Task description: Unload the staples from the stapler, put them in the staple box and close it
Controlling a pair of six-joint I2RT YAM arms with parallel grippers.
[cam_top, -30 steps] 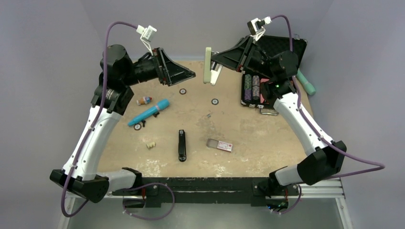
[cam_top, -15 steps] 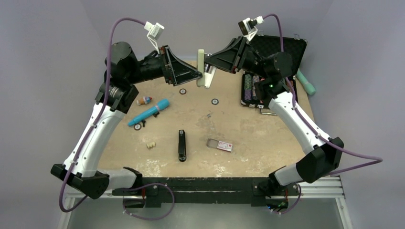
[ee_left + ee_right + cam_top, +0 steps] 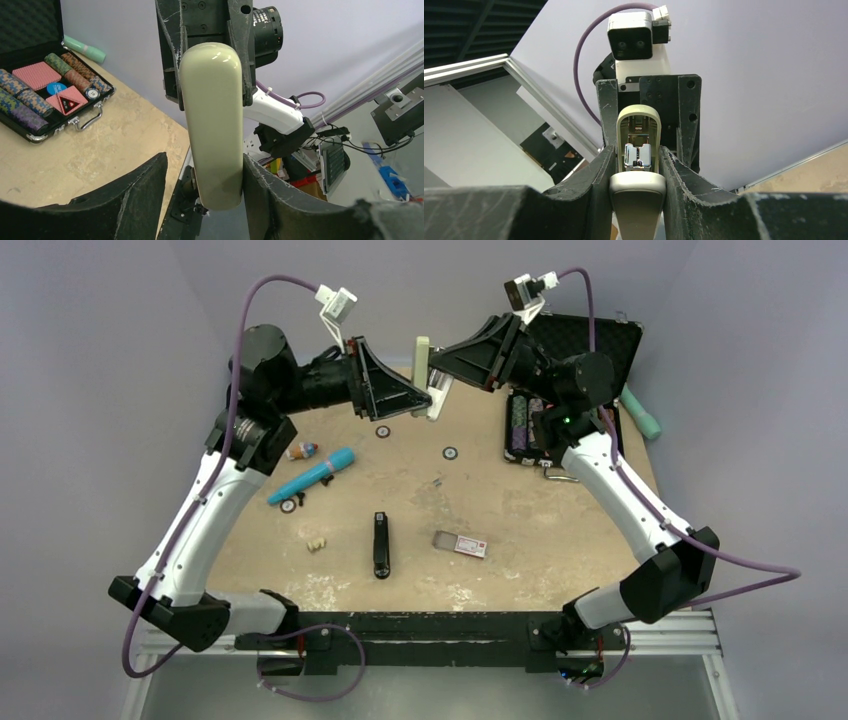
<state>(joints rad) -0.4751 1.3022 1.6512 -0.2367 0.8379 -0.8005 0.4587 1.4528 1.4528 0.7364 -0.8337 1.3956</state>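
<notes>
Left claw [image 3: 204, 167]: half-wide, straddling the stapler's cream arm. One finger [image 3: 260, 190] touches it and the other stands off with a gap.
Left of table [image 3: 500, 500]: a small orange-and-blue toy [image 3: 301, 451] and a teal pen [image 3: 312, 475] lying slantwise, with black bits [image 3: 292, 504] at its near end.
Middle: a black bar [image 3: 381, 545] lies flat, with a small labelled box [image 3: 460, 544] to its right. Two dark rings [image 3: 382, 431] lie farther back.
Stapler [image 3: 422, 358]: in the air over the far middle, hinged open between the two crowding claws.
Right claw [image 3: 635, 152]: clamped on the stapler's base.
Case [image 3: 598, 332]: at far right, lid up, holding rows of chips [image 3: 527, 423] and red-backed cards [image 3: 38, 76].
Far right: a mint-green tube [image 3: 640, 412] beside the case.
</notes>
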